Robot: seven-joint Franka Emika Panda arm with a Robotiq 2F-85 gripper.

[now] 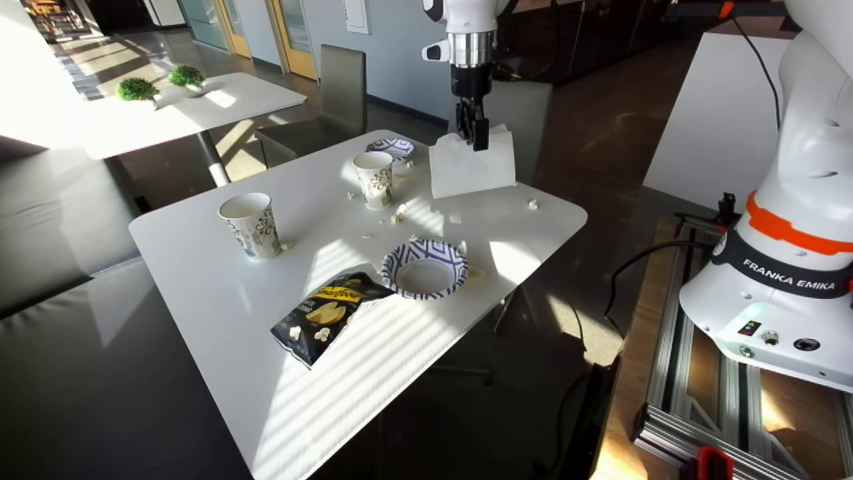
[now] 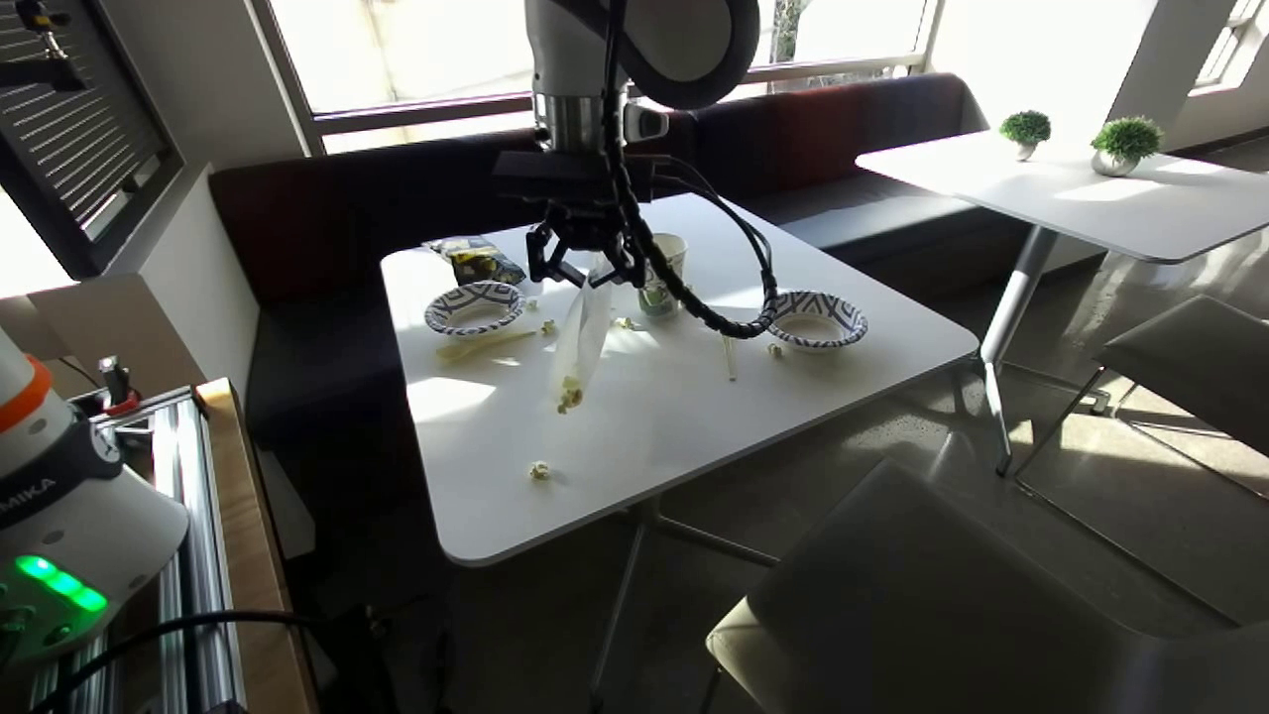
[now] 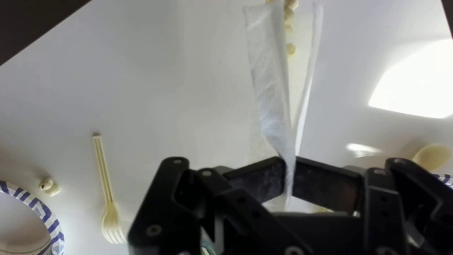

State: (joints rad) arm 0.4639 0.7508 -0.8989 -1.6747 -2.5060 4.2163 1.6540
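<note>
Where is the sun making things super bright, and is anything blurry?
In an exterior view, sunlight stripes the table beside the black snack bag; in an exterior view, the window glares white; in the wrist view, a sunlit patch is washed out, and the gripper, shut on a white sheet, looks a bit blurry.

We see a white paper napkin [image 3: 270,78] pinched between the jaws near its top edge, hanging over the tabletop [image 2: 684,416]. In an exterior view we face its broad side [image 1: 473,170], a rough rectangle with an uneven top and a straight lower edge. In an exterior view we see its narrow side [image 2: 583,332] leaning slightly aslant. In the wrist view we make out two leaves that meet at the jaws and spread apart beyond them, the wider one lightly creased. We cannot tell whether the lower edge touches the tabletop.
</note>
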